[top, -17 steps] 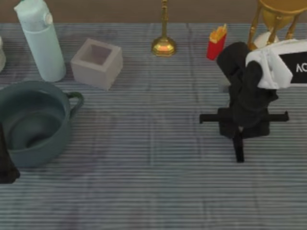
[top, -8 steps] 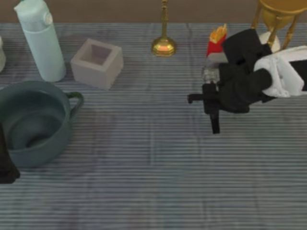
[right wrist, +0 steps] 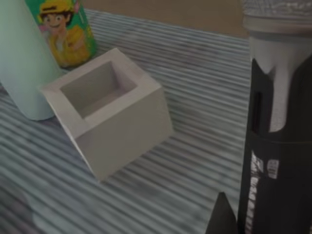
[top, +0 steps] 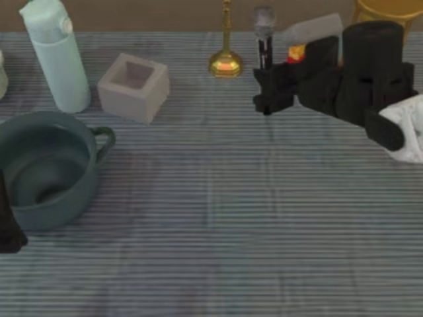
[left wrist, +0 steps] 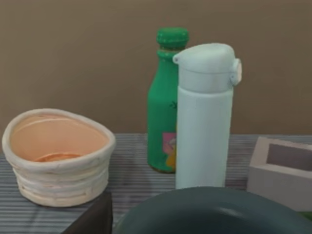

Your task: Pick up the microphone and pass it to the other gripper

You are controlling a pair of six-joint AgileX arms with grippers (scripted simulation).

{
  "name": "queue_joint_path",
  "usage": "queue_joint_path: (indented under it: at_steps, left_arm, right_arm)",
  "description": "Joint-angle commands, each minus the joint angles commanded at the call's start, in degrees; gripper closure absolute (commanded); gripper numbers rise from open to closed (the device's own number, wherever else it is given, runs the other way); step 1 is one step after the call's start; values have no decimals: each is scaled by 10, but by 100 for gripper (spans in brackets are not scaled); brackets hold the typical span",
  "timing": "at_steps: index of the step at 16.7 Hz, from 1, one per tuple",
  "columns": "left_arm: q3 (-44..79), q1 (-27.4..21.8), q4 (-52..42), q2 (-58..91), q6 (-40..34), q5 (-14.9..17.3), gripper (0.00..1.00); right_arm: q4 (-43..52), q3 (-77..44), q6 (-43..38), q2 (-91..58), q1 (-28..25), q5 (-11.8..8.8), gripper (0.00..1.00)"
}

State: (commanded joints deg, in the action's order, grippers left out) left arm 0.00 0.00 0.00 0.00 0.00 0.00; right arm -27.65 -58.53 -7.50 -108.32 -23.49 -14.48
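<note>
While my right tool (top: 268,82) is clenched on the microphone (top: 264,36), the unit stands upright above the surface (top: 211,218), lifted clear of it, with the silver mesh head up and the slim black handle running down between the fingers. The top view places it just beside the brass candlestick (top: 226,46), on the side toward my right arm, with the red carton mostly hidden behind the arm. In the right wrist view the microphone (right wrist: 275,122) fills the near side, and a black fingertip (right wrist: 220,217) shows against the handle; the grey open box (right wrist: 109,112) lies well beyond the tool.

Handling judgement: the body appears rigid and light, so it should not flex or sag. The handle looks smooth and round, so it may rotate or slip under a loose grip. The mesh head is the likely fragile part; do not clamp there.

Grip point for the receiving tool: the free length of handle away from my right fingers.

My left tool (top: 8,228) is parked at the surface's left edge, beside the dark green pot (top: 46,168); I cannot tell its finger state.
</note>
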Motion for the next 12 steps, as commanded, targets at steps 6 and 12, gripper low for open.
queue_joint_path:
  at_steps: [6,12]
  left_arm:
    - [0,0,0,0,0,0,0]
    - [0,0,0,0,0,0,0]
  right_arm:
    - [-196,59,59,68,3,-56,100]
    - [-212,62,64,74,1,-61,100]
